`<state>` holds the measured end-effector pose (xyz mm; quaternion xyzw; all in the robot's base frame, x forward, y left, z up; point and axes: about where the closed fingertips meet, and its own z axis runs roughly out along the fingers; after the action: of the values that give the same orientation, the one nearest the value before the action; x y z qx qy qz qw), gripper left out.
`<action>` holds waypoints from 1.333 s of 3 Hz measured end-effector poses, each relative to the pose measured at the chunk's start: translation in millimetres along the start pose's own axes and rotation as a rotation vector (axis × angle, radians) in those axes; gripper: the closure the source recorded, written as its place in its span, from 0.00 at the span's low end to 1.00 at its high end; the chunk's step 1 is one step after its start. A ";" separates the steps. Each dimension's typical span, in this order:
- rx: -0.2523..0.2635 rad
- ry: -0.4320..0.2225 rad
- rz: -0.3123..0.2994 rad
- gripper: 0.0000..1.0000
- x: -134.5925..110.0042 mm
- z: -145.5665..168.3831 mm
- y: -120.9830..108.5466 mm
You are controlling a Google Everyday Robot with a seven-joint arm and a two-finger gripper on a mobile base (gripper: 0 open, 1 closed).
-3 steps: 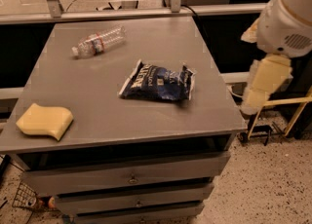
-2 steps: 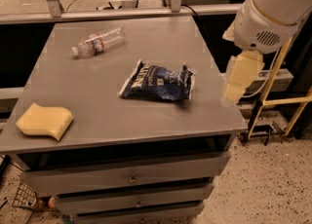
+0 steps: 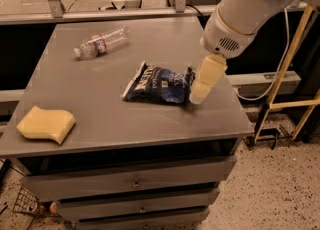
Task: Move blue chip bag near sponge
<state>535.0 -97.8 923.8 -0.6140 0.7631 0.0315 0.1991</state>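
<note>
landmark: blue chip bag (image 3: 159,84), crinkled navy foil with white lettering, lying flat on the grey table (image 3: 165,39).
bag's long axis: roughly left to right across the view, with one short end toward the arm.
gripper (image 3: 199,91): pale, hanging down from the arm's white wrist, tip just beside the bag's right end and low over the tabletop; contact with the foil not clear.
gripper's state: wide or narrow, cannot tell; nothing seen carried, since the bag lies flat.
sponge (image 3: 46,124): pale yellow, wavy-edged, well apart from the bag, beyond its left end and nearer the viewer.
water bottle (image 3: 100,41): clear, on its side, also beyond the bag's left end but on the far side, well apart.
key relation: bag directly left of the gripper in the view, and between gripper and sponge; sponge on the opposite side of the bag from the tool, offset toward the viewer.
step in hand (judged): approach to the bag's right end, no grasp made yet.
progress (judged): early, with bag and sponge not yet near each other.
next move (judged): a hold on the near short end, then travel leftward and toward the viewer, roughly along the bag's long axis.
risk (judged): thin, slippery foil sliding or crumpling away from the tip instead of being caught; bottle likely clear of the path.
</note>
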 end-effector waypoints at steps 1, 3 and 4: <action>-0.033 -0.015 0.004 0.00 -13.2 18.7 3.6; -0.113 -0.012 -0.012 0.25 -30.4 54.5 11.5; -0.143 -0.019 -0.023 0.49 -36.5 68.0 15.6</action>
<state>544.4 -40.3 870.8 -0.6351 0.7499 0.0894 0.1621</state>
